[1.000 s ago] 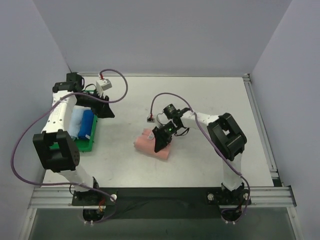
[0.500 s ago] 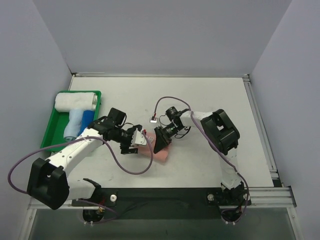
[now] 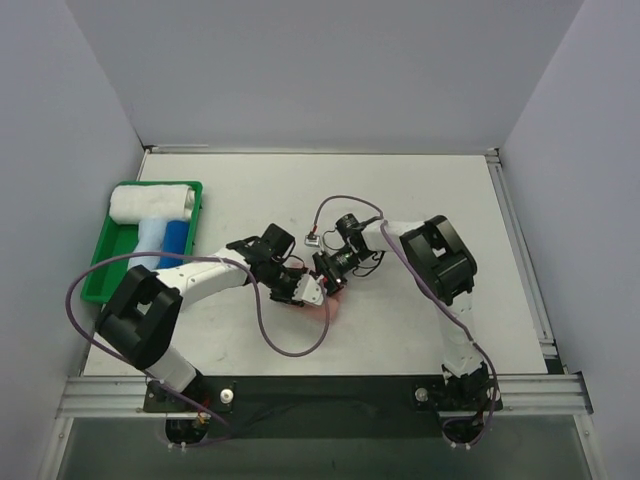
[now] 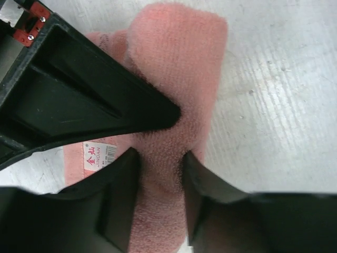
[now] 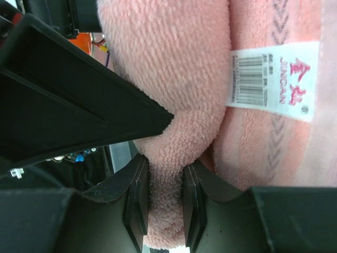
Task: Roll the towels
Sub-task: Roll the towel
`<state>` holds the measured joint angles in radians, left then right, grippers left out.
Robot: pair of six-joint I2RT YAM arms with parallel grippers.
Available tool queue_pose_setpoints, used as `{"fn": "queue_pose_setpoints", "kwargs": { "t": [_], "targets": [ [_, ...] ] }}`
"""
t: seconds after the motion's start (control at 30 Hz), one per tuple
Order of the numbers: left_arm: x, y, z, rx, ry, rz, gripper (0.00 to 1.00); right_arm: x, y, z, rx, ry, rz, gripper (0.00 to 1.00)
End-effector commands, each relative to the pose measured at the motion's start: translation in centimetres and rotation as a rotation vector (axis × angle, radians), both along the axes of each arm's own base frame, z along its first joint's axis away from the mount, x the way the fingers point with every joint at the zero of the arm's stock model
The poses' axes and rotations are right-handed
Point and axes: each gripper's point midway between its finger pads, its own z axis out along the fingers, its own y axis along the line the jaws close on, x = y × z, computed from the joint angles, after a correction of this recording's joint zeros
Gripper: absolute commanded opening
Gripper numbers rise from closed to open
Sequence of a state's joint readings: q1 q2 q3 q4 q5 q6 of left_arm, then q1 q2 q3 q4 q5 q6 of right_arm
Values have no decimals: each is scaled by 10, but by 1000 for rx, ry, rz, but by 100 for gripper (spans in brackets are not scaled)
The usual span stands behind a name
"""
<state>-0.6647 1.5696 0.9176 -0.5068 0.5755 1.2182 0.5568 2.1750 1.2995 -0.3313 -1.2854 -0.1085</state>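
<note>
At the left edge of the table point(image 3: 430, 190), the green tray point(image 3: 97, 268) holds a white roll point(image 3: 150, 203), the light blue towel point(image 3: 150, 242) and a darker blue towel point(image 3: 178, 240). Near the table's middle, toward its near edge, the left gripper point(image 4: 159, 155) straddles a ridge of the salmon pink towel point(image 4: 179, 58), jaws partly apart. Whether they pinch it I cannot tell. Just to the right, the right gripper point(image 5: 164, 164) is clamped narrowly on a fold of the same towel, beside its sewn label point(image 5: 274, 79). The terry looks light, limp and grippy. It will likely sag and bunch, so hold is best taken along a folded edge, both ends together.
</note>
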Motion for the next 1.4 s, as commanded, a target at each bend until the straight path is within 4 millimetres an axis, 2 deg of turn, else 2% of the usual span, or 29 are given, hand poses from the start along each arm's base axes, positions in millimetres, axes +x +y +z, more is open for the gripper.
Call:
{"fn": "queue_pose_setpoints", "kwargs": {
  "t": [0.0,0.07,0.13,0.17,0.2,0.23,0.27,0.33,0.37,0.43,0.47,0.5,0.57,0.6,0.63,0.7,0.73,0.77,0.83,0.87,0.9,1.0,1.03,1.07,1.13,1.17,1.23,1.27,1.37],
  "targets": [
    [-13,20,-43,173,105,54,39,10,-20,-47,-187,-79,-12,1],
    [-22,27,-50,209,149,65,30,24,-23,-44,-206,-102,-44,9],
    [-38,36,-56,259,196,72,27,43,-31,-38,-236,-116,-88,19],
    [-43,39,-57,283,212,78,25,62,-30,-29,-242,-167,-108,28],
    [-52,47,-58,334,252,96,22,69,-35,-24,-258,-173,-119,32],
    [-55,47,-59,357,276,100,20,83,-42,-14,-255,-200,-151,39],
    [-62,54,-58,395,317,113,19,99,-45,-4,-259,-243,-174,42],
    [-65,55,-58,436,372,141,16,117,-50,17,-247,-311,-204,50],
    [-70,59,-57,464,402,151,15,127,-60,25,-258,-330,-231,51],
    [-71,56,-55,483,445,185,15,145,-66,55,-234,-415,-261,52],
    [-76,59,-52,515,483,204,15,152,-77,63,-241,-436,-286,52],
    [-79,59,-52,536,517,212,15,158,-84,84,-229,-490,-308,52],
    [-81,52,-40,554,579,245,15,166,-106,104,-242,-555,-337,53],
    [-81,51,-41,571,604,258,15,169,-115,113,-255,-594,-350,53],
    [-76,47,-35,578,607,273,15,165,-124,134,-249,-651,-355,55],
    [-73,46,-38,616,637,312,15,166,-146,153,-269,-712,-384,55],
    [-73,45,-38,629,647,322,15,161,-153,172,-268,-765,-394,56],
    [-68,40,-33,636,659,337,15,154,-161,177,-279,-792,-375,56],
    [-69,41,-44,695,716,353,17,140,-175,197,-307,-869,-373,56],
    [-73,43,-43,731,759,360,19,130,-179,199,-321,-893,-343,56],
    [-69,41,-51,753,802,367,20,121,-186,213,-334,-947,-351,56],
    [-62,39,-63,780,895,379,21,97,-198,215,-379,-970,-327,56],
    [-56,41,-65,766,923,393,21,85,-199,224,-371,-995,-330,56],
    [-55,41,-64,764,962,397,21,74,-199,220,-372,-981,-320,56],
    [-40,37,-71,745,984,393,21,56,-195,228,-358,-1012,-309,57],
    [-35,41,-70,747,1005,397,22,46,-186,227,-357,-1028,-267,58],
    [-25,40,-75,743,1016,396,22,29,-175,219,-367,-1054,-193,58],
    [-24,42,-75,755,1025,394,22,18,-160,213,-360,-1069,-118,58],
    [-20,42,-81,775,1025,391,25,5,-138,190,-358,-1048,-4,58]
  ]
}}
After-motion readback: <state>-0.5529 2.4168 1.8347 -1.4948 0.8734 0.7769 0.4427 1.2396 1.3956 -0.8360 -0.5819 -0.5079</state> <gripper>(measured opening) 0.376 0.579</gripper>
